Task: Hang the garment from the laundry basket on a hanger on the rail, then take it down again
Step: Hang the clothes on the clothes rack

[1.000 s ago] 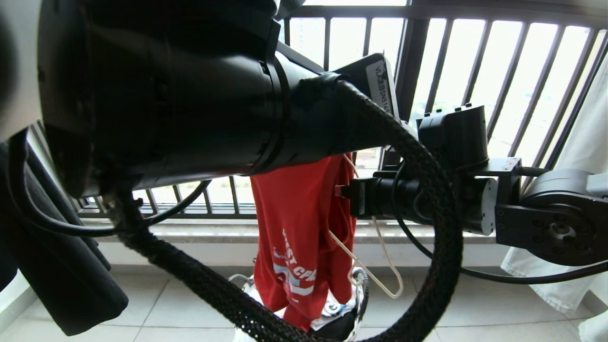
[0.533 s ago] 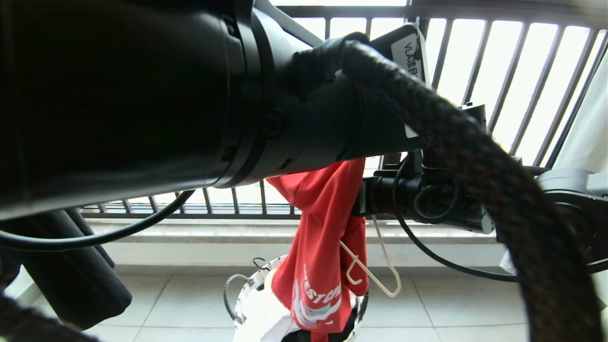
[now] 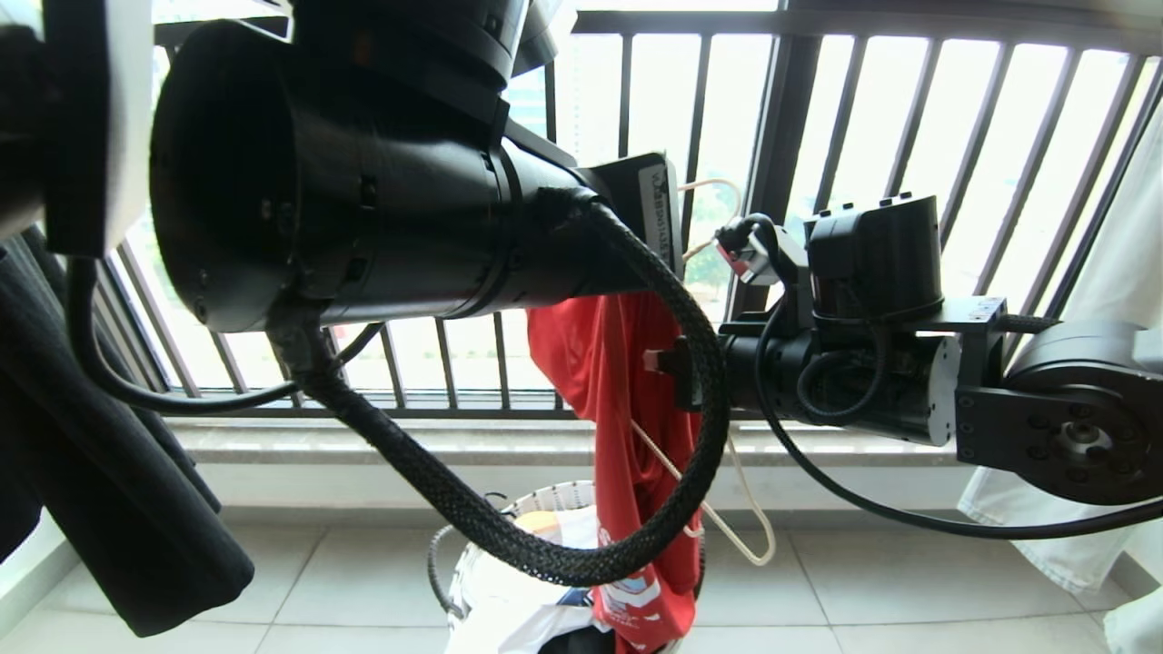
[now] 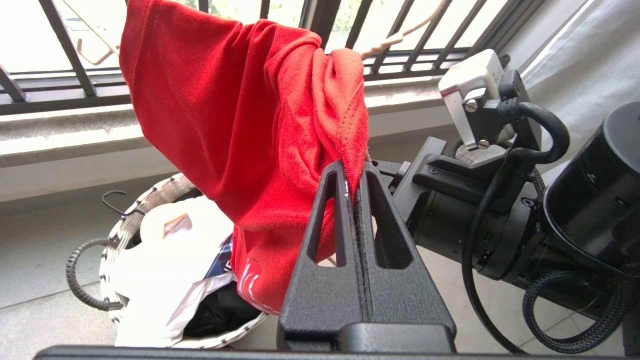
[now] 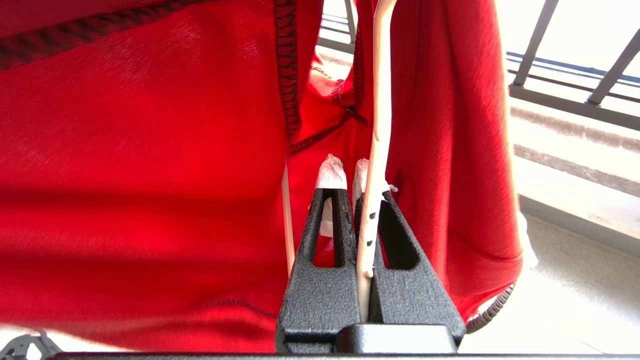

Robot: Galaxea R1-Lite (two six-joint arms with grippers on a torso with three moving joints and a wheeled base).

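The red garment [image 3: 627, 400] hangs in a bunch over the laundry basket [image 3: 536, 509], its lettered end reaching into the basket. My left gripper [image 4: 354, 172] is shut on a folded, stitched edge of the garment [image 4: 240, 125]; in the head view its own arm hides it. The right gripper [image 5: 346, 167] is shut on the off-white wire of the hanger [image 5: 378, 100], with red cloth [image 5: 150, 150] draped around it. Part of the hanger [image 3: 750, 522] sticks out below the right gripper [image 3: 659, 363]. The rail is out of view.
A black railing [image 3: 781, 136] of vertical bars and a stone ledge [image 3: 363, 445] stand behind. A dark garment [image 3: 118, 509] hangs at the left and a pale curtain [image 3: 1113, 291] at the right. White and dark laundry [image 4: 165, 240] fills the basket [image 4: 120, 225].
My left arm has moved a little with the garment's edge in its grip. The garment now hangs longer and narrower. The right arm has kept still.
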